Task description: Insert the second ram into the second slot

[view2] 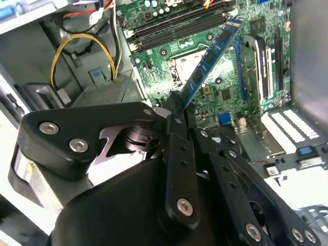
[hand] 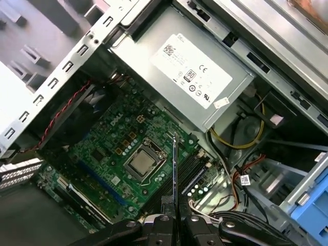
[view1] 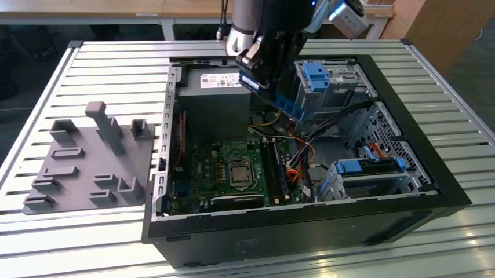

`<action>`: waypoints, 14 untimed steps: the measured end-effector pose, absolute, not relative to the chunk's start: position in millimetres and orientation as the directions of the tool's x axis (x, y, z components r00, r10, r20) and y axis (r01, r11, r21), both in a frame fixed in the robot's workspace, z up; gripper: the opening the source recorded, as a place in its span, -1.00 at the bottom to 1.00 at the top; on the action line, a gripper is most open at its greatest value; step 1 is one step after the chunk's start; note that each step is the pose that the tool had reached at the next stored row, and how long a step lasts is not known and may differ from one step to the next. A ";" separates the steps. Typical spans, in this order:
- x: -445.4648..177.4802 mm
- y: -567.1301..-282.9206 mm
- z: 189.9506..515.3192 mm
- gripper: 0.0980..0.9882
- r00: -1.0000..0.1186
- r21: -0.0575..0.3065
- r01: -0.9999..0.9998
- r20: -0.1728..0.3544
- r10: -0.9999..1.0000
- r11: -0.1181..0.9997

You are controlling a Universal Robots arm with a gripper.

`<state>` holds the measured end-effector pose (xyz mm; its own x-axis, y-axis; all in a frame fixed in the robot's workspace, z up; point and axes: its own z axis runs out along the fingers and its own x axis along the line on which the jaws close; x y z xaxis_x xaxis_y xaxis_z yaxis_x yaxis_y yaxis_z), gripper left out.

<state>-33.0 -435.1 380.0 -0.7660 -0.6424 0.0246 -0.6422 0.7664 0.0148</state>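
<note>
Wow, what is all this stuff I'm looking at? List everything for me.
Computer case: one, black, lying open on the table.
Table: one, pale metal slats, under everything.
Motherboard: one, green, on the case floor.
Power supply: one, grey, inside the case beside the motherboard.
Drive-bay clips: two, blue, inside the case toward the exterior view's right.
Holder tray: one, grey, on the table at the exterior view's left of the case.
RAM stick: one, blue, held above the motherboard.
Arm: one, silver and black, over the case.
Hand: one, black, closed on the RAM stick's middle.

Clear drop to RAM slots (view1: 276, 174); cables (view1: 303, 152) just beside.
</note>
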 end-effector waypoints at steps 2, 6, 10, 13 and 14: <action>-33.0 -435.1 379.7 -0.90 -0.786 0.013 -0.618 0.026 -0.618 0.786; -33.0 -435.1 379.1 -0.90 -0.823 0.008 -0.568 0.030 -0.568 0.823; -33.1 -435.1 378.4 -0.90 -0.857 0.003 -0.514 0.033 -0.513 0.858; -33.1 -435.1 377.9 -0.90 -0.881 0.000 -0.473 0.035 -0.472 0.881; -33.0 -435.1 377.7 -0.90 -0.888 -0.001 -0.458 0.035 -0.458 0.889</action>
